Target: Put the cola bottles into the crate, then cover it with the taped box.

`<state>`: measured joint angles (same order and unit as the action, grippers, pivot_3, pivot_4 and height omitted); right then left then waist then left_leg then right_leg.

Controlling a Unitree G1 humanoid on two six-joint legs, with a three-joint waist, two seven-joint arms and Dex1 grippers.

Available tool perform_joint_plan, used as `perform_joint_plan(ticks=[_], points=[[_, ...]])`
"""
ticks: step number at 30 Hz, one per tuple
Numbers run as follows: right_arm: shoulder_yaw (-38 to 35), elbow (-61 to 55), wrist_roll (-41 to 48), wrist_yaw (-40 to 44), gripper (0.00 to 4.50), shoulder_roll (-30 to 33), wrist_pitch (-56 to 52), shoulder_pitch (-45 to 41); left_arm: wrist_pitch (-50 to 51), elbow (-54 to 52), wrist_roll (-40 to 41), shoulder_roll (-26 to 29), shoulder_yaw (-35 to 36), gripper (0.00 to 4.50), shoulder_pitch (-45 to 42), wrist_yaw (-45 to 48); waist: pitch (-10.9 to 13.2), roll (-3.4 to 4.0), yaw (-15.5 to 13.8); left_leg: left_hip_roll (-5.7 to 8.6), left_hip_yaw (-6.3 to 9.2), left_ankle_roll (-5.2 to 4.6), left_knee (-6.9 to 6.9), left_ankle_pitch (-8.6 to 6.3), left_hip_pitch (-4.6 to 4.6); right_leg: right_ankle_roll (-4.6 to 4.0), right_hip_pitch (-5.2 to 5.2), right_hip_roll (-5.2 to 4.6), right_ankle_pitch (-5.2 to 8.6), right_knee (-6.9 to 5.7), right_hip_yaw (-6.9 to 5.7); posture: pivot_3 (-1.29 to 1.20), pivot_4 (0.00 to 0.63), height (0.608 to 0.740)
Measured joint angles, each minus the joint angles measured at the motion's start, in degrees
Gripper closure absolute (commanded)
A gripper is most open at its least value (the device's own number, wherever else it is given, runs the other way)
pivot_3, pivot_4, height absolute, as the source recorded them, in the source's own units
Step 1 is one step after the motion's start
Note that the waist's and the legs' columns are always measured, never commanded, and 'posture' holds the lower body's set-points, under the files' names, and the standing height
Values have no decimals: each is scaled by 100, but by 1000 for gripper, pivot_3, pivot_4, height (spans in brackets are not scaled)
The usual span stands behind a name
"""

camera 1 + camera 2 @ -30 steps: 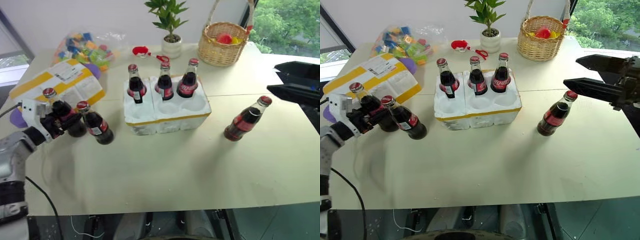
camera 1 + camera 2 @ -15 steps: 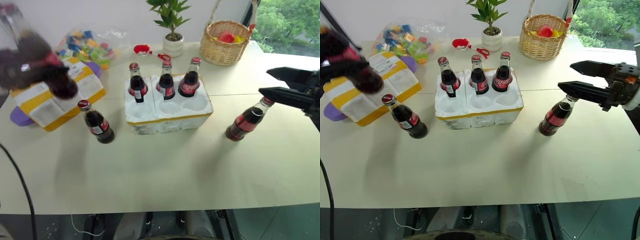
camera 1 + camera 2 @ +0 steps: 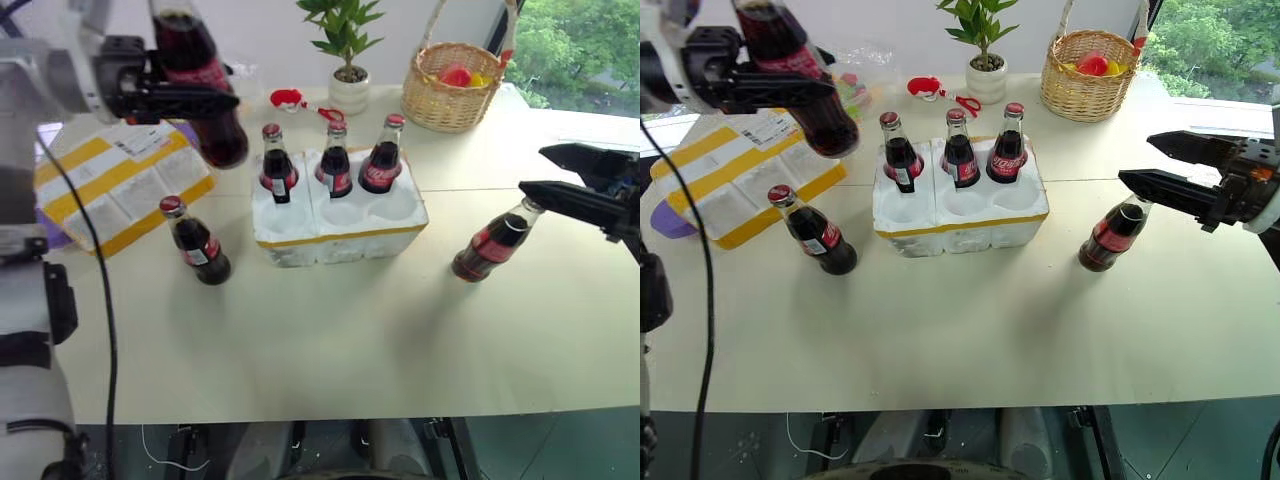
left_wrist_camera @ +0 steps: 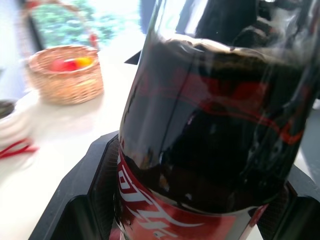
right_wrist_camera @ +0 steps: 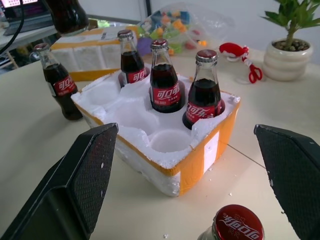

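Left pincer point(image 3: 222, 100) clamped round the waist of a small clear glass cola bottle with a red label point(image 3: 185, 40), carried tilted and high over the worktop point(image 3: 320, 340), between the white foam box wrapped in yellow tape stripes point(image 3: 110, 185) and the low white foam crate with a yellow rim band point(image 3: 340, 235). Right pincer point(image 3: 533, 168) spread wide and empty, lower finger just above the red cap of a bottle standing to the crate's right point(image 3: 490, 245).

Three bottles seated in the crate's rear wells point(image 3: 335, 170); three front wells open. Another bottle upright on the worktop left of the crate point(image 3: 200, 250).

Likely trouble:
- Slipping of smooth glass through a side grip during a tilted carry, with a drop onto the crate or worktop.
- Clipping the nearest seated bottle's cap point(image 3: 270, 131) on the way to a front well, given the low heel of the carried bottle.
- Landing on a foam ridge instead of in a well, then toppling on release.
- Nudging the right-hand bottle over through a careless dip of the spread pincer.
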<state>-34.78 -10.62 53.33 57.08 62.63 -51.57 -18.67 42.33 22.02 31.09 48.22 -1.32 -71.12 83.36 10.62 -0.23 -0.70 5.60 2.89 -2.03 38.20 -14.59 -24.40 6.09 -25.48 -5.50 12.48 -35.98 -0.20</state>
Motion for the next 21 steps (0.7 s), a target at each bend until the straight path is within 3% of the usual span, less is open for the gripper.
perform_joint_plan(ticks=[6, 21], points=[[-234, -195, 139, -244, 0, -101, -95, 264, 172, -760, 94, -456, 8, 1666, 538, -418, -1, 2, 8, 0, 0, 4, 1, 3, 4, 0, 0, -1, 0, -4, 2, 0, 150, 732], [-264, -194, 202, -519, 0, -188, -89, 284, 366, -1675, 59, -848, -3, 1666, 1237, -1559, 0, 1, -1, 1, 1, 31, 1, 18, 4, 0, 1, -1, 0, -6, 2, 0, 150, 732]])
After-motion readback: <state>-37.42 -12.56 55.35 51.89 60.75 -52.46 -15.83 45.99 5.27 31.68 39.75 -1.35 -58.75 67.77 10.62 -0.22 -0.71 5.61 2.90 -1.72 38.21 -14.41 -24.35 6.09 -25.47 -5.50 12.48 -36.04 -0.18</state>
